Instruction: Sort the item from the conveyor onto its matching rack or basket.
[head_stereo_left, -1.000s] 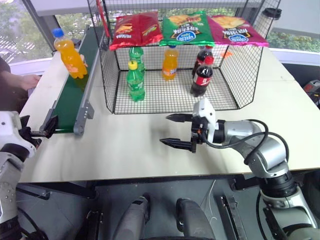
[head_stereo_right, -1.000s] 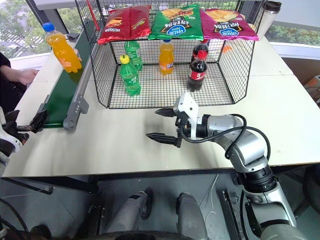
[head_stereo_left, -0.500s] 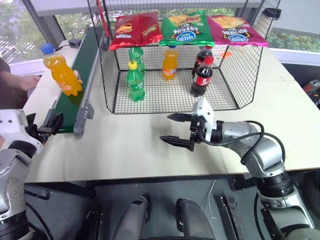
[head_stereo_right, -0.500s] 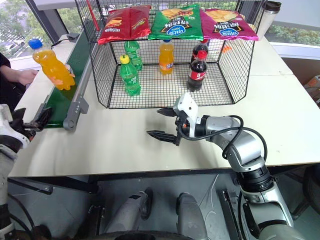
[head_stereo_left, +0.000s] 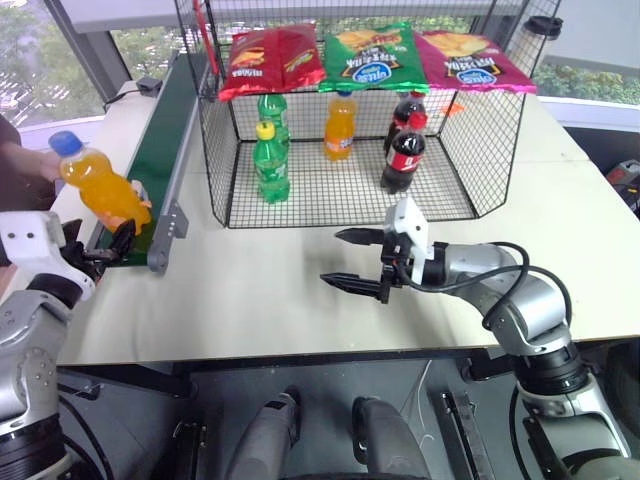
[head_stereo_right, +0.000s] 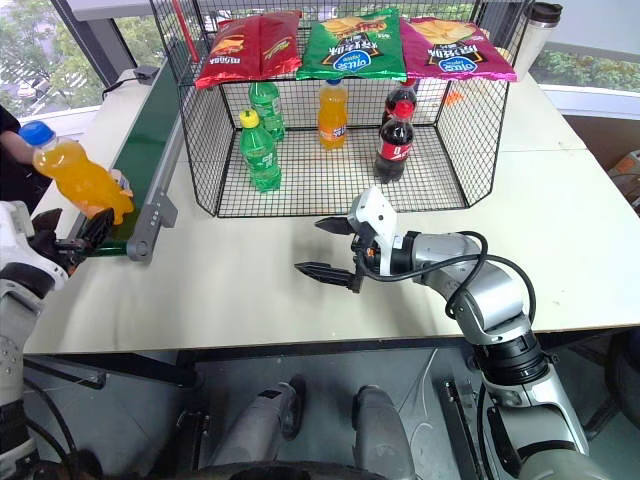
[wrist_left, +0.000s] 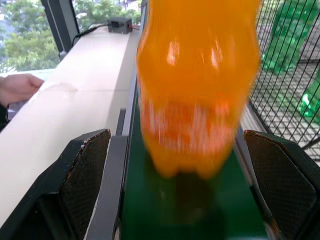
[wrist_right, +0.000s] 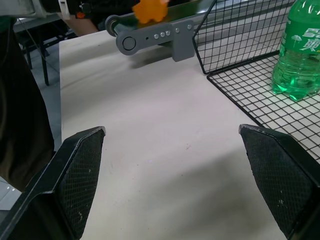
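orange soda bottle (head_stereo_left: 100, 190) upright at conveyor (head_stereo_left: 150, 170) end — left pincer (wrist_left: 175, 190) spread around it; right pincer (head_stereo_left: 358, 260) apart

Robot test lab: tabletop conveyor (head_stereo_left: 150, 170), wire cage (head_stereo_left: 460, 130), windows.

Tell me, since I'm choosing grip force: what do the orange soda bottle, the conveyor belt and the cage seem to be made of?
The orange soda bottle looks like clear glossy plastic: highlights glint on it and the drink shows through. The conveyor belt seems slightly glossy dark green rubber or fabric, between grey metal-looking rails. The cage appears to be thin black-coated wire mesh, judging by its see-through grid.
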